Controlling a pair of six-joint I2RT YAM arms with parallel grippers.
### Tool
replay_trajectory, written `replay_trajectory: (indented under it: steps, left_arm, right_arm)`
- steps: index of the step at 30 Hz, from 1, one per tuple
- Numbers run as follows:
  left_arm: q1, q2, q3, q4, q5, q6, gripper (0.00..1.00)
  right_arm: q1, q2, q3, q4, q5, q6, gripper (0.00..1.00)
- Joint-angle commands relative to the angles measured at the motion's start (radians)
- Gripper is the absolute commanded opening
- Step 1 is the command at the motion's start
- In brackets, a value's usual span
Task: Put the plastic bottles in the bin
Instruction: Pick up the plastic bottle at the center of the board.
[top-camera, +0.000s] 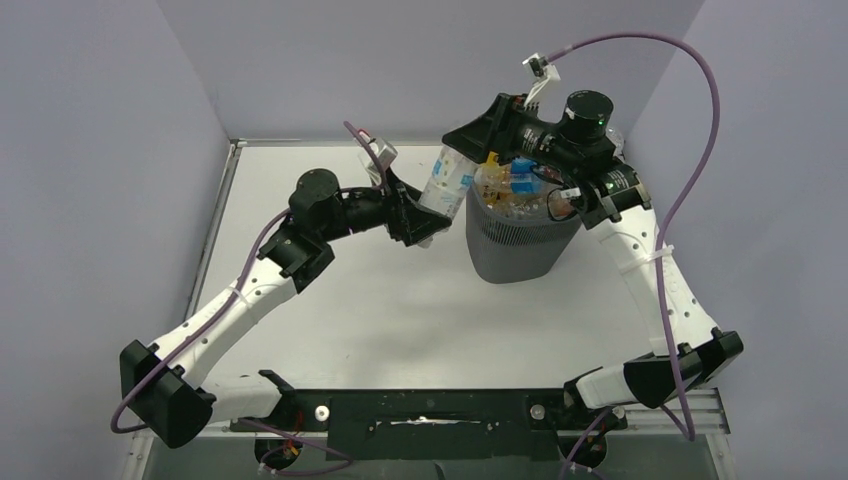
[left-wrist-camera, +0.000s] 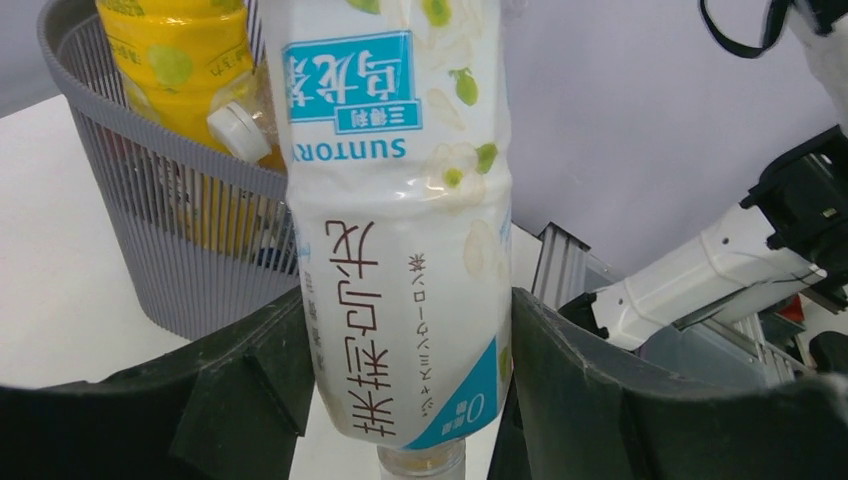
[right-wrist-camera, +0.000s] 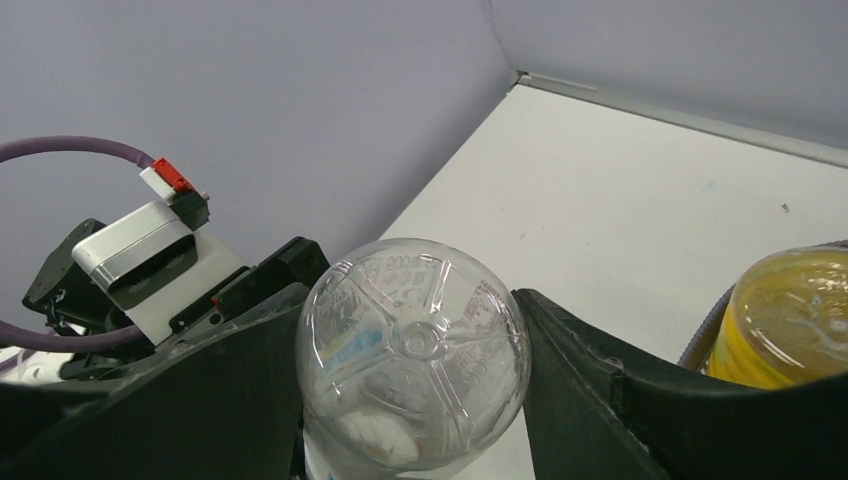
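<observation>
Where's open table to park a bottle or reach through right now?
Free: table front-centre, between left arm, right arm, base rail and bin; also the rear-left corner behind the left arm. Crowded: the bin's mouth, heaped with bottles, both grippers at its rim: left gripper holds a white-labelled bottle, right gripper its clear base.

bin (top-camera: 512, 245) back-right on table (top-camera: 400, 300) | bottle (top-camera: 447, 182) just left of bin rim

The bin (top-camera: 510, 245) mouth is being blocked by piled bottles (top-camera: 515, 185) and the right arm (top-camera: 580, 135) above; its left rim is being crowded by a white bottle (top-camera: 447, 182) in the left pincer (top-camera: 425, 218). The near worktop (top-camera: 420, 320) is being left open.
</observation>
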Motion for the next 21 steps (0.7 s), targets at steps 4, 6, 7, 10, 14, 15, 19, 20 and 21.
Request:
replay_trajectory:
  steps: [4, 6, 7, 10, 14, 15, 19, 20, 21]
  left_arm:
    - [0.01, 0.051, 0.175, -0.061, -0.092, 0.061, 0.79]
    - [0.026, 0.044, 0.196, -0.077, -0.093, 0.064, 0.8]
    - [0.039, 0.037, 0.2, -0.078, -0.093, 0.063, 0.8]
    - [0.104, 0.004, 0.198, -0.078, -0.088, 0.038, 0.81]
    - [0.179, -0.036, 0.181, -0.066, -0.03, -0.004, 0.82]
    - [0.188, -0.042, 0.177, -0.067, -0.028, -0.004, 0.82]
    - [0.211, -0.053, 0.164, -0.081, -0.03, 0.02, 0.83]
    - [0.221, -0.054, 0.16, -0.089, -0.036, 0.03, 0.83]
    - [0.232, -0.051, 0.158, -0.096, -0.037, 0.035, 0.83]
  right_arm:
    - [-0.078, -0.034, 0.195, -0.134, 0.115, -0.142, 0.53]
    - [-0.135, -0.026, 0.252, -0.183, 0.154, -0.176, 0.52]
    - [-0.172, -0.024, 0.274, -0.196, 0.163, -0.189, 0.52]
    - [-0.277, -0.012, 0.356, -0.215, 0.196, -0.228, 0.52]
    - [-0.401, 0.017, 0.426, -0.203, 0.259, -0.277, 0.52]
    - [-0.418, 0.022, 0.43, -0.194, 0.275, -0.289, 0.52]
    - [-0.468, 0.017, 0.368, -0.106, 0.335, -0.309, 0.53]
    - [-0.481, 0.015, 0.342, -0.079, 0.343, -0.306, 0.53]
    - [-0.496, 0.017, 0.335, -0.063, 0.345, -0.302, 0.53]
